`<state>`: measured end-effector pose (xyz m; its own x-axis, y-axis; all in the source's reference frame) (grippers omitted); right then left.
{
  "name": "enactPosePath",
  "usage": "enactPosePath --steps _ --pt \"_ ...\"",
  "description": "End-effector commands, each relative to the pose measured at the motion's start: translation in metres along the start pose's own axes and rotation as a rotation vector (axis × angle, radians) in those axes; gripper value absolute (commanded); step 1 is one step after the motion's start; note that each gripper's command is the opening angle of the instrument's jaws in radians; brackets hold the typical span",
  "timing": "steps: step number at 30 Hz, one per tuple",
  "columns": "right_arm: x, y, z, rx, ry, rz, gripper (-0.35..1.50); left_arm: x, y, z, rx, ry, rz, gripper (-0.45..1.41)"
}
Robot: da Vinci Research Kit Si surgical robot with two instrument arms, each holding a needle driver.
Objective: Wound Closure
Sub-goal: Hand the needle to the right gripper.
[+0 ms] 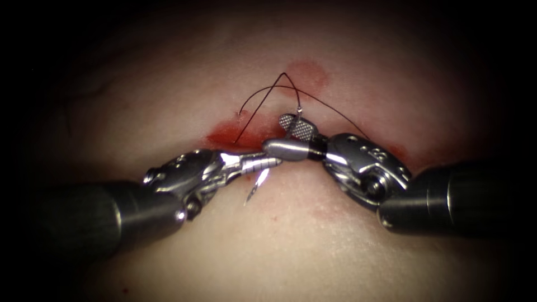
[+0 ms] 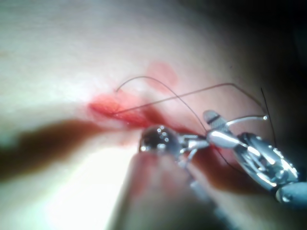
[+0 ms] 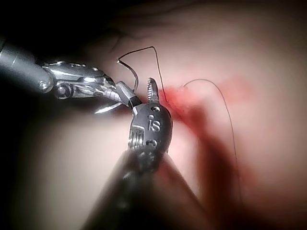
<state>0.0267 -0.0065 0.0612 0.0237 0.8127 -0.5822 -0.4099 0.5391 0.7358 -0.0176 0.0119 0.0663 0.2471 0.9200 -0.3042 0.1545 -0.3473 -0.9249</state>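
Looks like a needle (image 1: pixel 255 185) handover just near the cut (image 1: pixel 229 136): gripped mid-curve in the shut left pincer (image 1: pixel 268 163), seemingly clear of the tissue (image 1: pixel 279 240), right pincer (image 1: pixel 276 134) gaping empty beside its thread (image 1: pixel 324 103) end, calling next for a square bite.

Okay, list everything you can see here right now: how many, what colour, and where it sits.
tissue: one piece, pale pink, under everything.
cut: one, red-edged, running across the tissue behind the tool tips.
red fluid: one faint patch beyond the cut, more along the cut itself.
needle: one, silver, curved, held near mid-curve. It appears clear of the tissue, with its point below the left tool.
thread: one, black, running from the needle's end in crossing loops above the cut, one strand reaching down to it.
left tool: one, metal, jaws shut on the needle.
right tool: one, metal, jaws open beside the needle, holding nothing.
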Motion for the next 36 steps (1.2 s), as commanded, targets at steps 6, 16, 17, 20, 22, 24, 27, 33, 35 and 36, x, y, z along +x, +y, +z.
enactPosePath --steps 6,16,17,20,22,24,27,33,35,36 --pt "-0.0005 0.0000 0.0004 0.000 0.005 0.021 -0.24 -0.0006 -0.0006 0.0004 0.002 0.002 -0.002 -0.35" --pt "-0.0001 0.0003 -0.0003 0.010 0.006 0.029 -0.35 -0.0007 -0.0005 0.0005 0.003 -0.004 -0.001 -0.35" --pt "-0.0001 0.0002 -0.0003 0.010 0.006 0.029 -0.35 -0.0007 -0.0005 0.0005 0.003 -0.004 -0.001 -0.35" --pt "-0.0001 0.0002 -0.0003 0.011 0.009 0.029 -0.35 -0.0007 -0.0005 0.0005 0.001 -0.006 -0.001 -0.35" --pt "0.0000 0.0002 -0.0003 0.011 0.009 0.030 -0.35 -0.0007 -0.0005 0.0005 0.001 -0.006 -0.001 -0.35" --pt "0.0002 0.0003 -0.0002 0.011 0.011 0.031 -0.35 -0.0006 -0.0004 0.0007 0.001 -0.008 0.003 -0.25" --pt "0.0006 0.0007 0.0002 0.014 0.007 0.040 -0.35 0.0001 0.0000 0.0011 0.018 -0.033 -0.054 0.10" --pt "0.0011 0.0019 0.0011 0.032 -0.021 0.029 -0.35 0.0005 0.0034 -0.0009 -0.034 -0.220 -0.095 0.43" --pt "0.0012 0.0024 0.0012 0.033 -0.029 -0.001 -0.35 0.0008 0.0047 -0.0022 -0.039 -0.293 -0.118 0.44" --pt "0.0013 0.0026 0.0013 0.033 -0.034 -0.019 -0.35 0.0011 0.0054 -0.0030 -0.037 -0.342 -0.103 0.44"
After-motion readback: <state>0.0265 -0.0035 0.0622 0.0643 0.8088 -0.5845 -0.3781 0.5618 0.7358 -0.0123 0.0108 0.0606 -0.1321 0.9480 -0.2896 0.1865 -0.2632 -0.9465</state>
